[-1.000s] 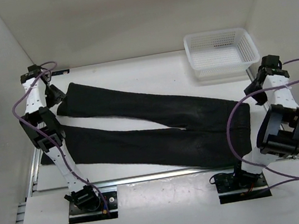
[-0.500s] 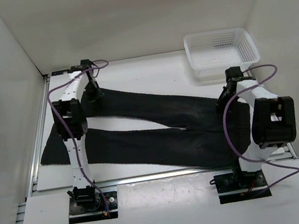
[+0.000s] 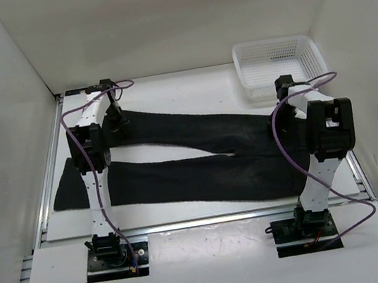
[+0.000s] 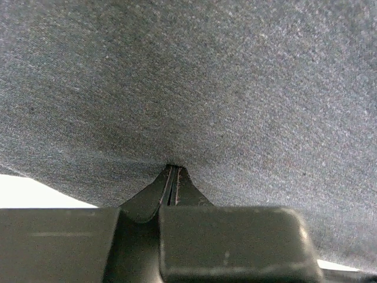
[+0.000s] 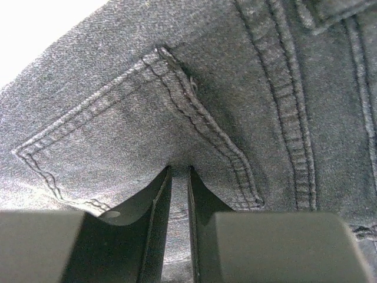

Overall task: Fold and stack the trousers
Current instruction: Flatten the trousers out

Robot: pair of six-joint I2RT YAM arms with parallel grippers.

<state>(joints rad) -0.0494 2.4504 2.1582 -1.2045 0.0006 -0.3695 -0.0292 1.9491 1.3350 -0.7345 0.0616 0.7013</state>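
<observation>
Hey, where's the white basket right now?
In the top view, the white basket sits in the far right corner, just beyond the right gripper.

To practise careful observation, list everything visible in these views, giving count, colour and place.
trousers: one pair, black, spread flat, legs pointing left
basket: one, white mesh, far right corner
table: one, white, beneath everything
arms: two, white and black, based at the near edge
cables: two, purple, one along each arm
left fingers: one pair, black, shut on fabric
right fingers: one pair, black, slightly open over fabric at a pocket
</observation>
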